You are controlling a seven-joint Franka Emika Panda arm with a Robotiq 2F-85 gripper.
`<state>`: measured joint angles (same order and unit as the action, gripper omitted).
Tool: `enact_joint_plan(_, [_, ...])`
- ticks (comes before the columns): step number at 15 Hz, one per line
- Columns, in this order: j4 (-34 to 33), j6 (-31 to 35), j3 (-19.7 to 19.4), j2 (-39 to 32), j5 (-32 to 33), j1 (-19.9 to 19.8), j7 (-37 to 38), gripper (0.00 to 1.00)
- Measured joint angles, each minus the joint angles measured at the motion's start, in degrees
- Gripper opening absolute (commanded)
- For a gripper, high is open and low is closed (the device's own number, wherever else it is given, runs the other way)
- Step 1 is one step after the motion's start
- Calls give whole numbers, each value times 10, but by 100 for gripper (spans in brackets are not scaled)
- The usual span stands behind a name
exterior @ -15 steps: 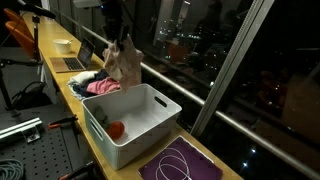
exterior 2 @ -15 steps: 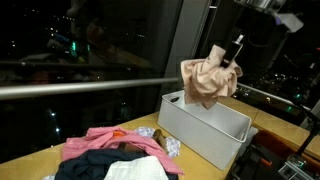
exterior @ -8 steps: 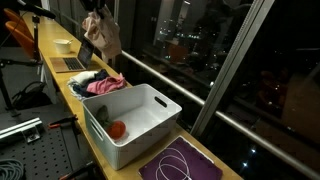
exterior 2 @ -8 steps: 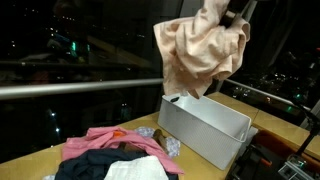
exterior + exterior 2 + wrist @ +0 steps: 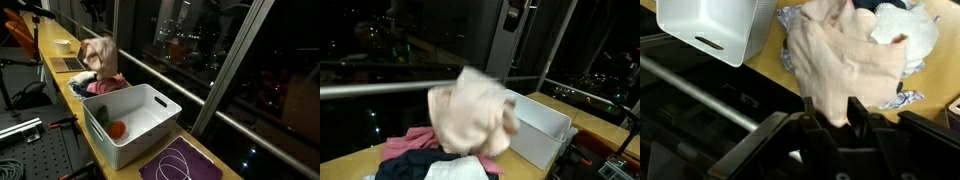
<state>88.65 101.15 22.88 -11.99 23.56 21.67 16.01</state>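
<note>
So right here my gripper (image 5: 830, 115) is slack. In the wrist view the two fingers stand apart at the bottom edge with nothing pinched between them, and the beige cloth (image 5: 845, 55) is spread out well below. In both exterior views that cloth is a blurry blob in mid-air, well clear of the claw up at the top of the frame. My read is that nothing's holding it and gravity has it. It sits right above the pile of clothes (image 5: 420, 165) on the wooden table (image 5: 770, 75), over a pink garment (image 5: 415, 138) lying on the heap. It isn't over the white bin (image 5: 540, 125), which stands just beside the pile. There's a red thing (image 5: 116, 128) in the bottom of the bin, can't tell what. I reckon the arm has come up that high so a floppy cloth hanging off it would clear both the bin wall and the heap.
</note>
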Motion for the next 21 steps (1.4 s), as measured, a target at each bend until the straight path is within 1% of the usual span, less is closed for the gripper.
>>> enact_joint_plan(2, [-25,-14,-11,-21,-1,7,0,85])
enact_joint_plan(3, [-32,-17,-16,-26,-2,9,0,93])
enact_joint_plan(4, [-35,-20,-22,-28,-3,9,-1,98])
enact_joint_plan(5, [-36,-22,-29,-29,-4,9,-1,100])
enact_joint_plan(8, [-26,-22,-58,-23,-11,-1,-5,100])
enact_joint_plan(10, [4,-13,-81,-12,-30,-26,-15,100])
enact_joint_plan(12, [49,13,-105,0,-54,-61,-32,100])
enact_joint_plan(17, [185,124,-157,9,-101,-141,-78,100])
enact_joint_plan(21, [284,222,-179,-5,-131,-176,-105,100])
